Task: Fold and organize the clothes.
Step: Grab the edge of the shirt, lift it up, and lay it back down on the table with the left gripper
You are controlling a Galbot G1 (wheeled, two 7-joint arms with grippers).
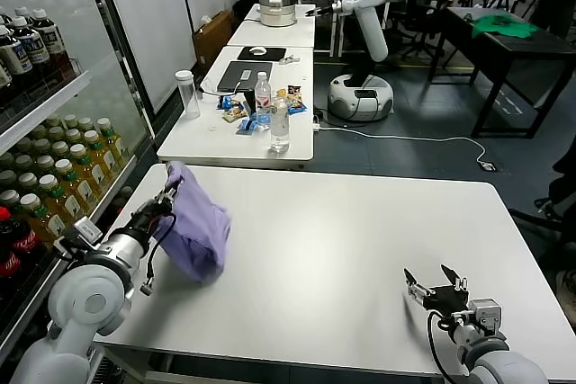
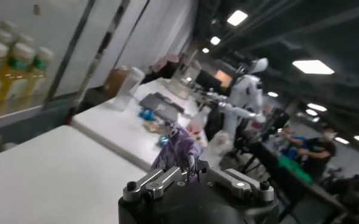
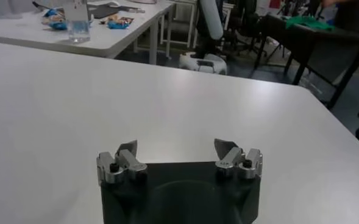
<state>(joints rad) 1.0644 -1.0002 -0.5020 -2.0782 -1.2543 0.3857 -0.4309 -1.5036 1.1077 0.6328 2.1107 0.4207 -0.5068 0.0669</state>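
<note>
The lavender T-shirt (image 1: 198, 227) hangs bunched from my left gripper (image 1: 171, 188) at the left side of the white table (image 1: 342, 240), its lower part resting on the tabletop. My left gripper is shut on a fold of the shirt, which shows as purple fabric (image 2: 178, 148) pinched between the jaws in the left wrist view. My right gripper (image 1: 434, 281) is open and empty, low over the table near its front right, and its spread fingertips (image 3: 129, 147) show in the right wrist view. No prints show on the shirt.
A drinks fridge (image 1: 45, 132) stands at my left. Behind my table is a second white table (image 1: 234, 137) with bottles, a cup, snacks and a laptop. Another white robot (image 1: 364, 6) and a dark table with a green cloth (image 1: 504, 24) stand farther back.
</note>
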